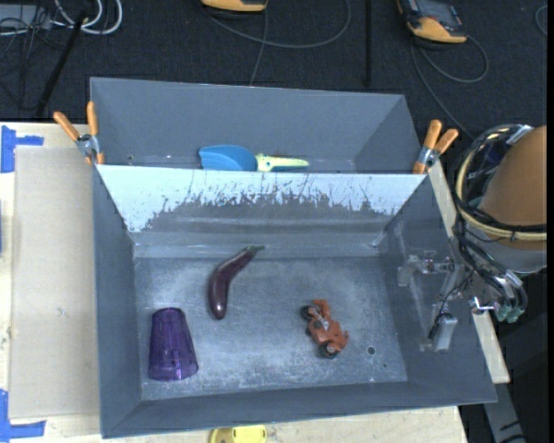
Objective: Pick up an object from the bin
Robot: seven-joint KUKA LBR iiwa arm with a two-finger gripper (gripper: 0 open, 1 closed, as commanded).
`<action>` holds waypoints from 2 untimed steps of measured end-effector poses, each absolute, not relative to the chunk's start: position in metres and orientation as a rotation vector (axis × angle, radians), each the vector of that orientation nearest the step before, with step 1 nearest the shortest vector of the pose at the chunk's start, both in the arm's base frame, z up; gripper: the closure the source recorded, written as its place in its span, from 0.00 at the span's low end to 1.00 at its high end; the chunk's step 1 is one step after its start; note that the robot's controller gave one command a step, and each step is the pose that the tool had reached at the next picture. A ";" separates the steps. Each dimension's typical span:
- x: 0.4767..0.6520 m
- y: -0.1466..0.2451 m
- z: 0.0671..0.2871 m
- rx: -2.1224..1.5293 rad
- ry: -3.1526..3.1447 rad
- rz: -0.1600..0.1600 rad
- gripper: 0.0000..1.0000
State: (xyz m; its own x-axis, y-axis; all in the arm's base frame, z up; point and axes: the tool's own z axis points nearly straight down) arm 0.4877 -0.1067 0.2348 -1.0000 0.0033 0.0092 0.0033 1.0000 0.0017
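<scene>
My gripper hangs over the bin's right sloped wall, with nothing seen in it. The nearest loose thing is a small orange and black toy vehicle on the bin floor, well to the gripper's left. Further left lies a dark purple toy aubergine with a green stem, pointing toward the back. A translucent purple cup lies near the front left corner.
A blue scoop with a pale yellow-green handle rests high at the back of the bin, behind the sloped rear wall. The arm with its orange cover and cables stands outside the bin's right rim.
</scene>
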 end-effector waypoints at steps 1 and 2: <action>0.489 -0.106 0.239 0.000 -3.141 0.000 0.00; 0.494 -0.107 0.199 0.027 -3.150 0.003 0.00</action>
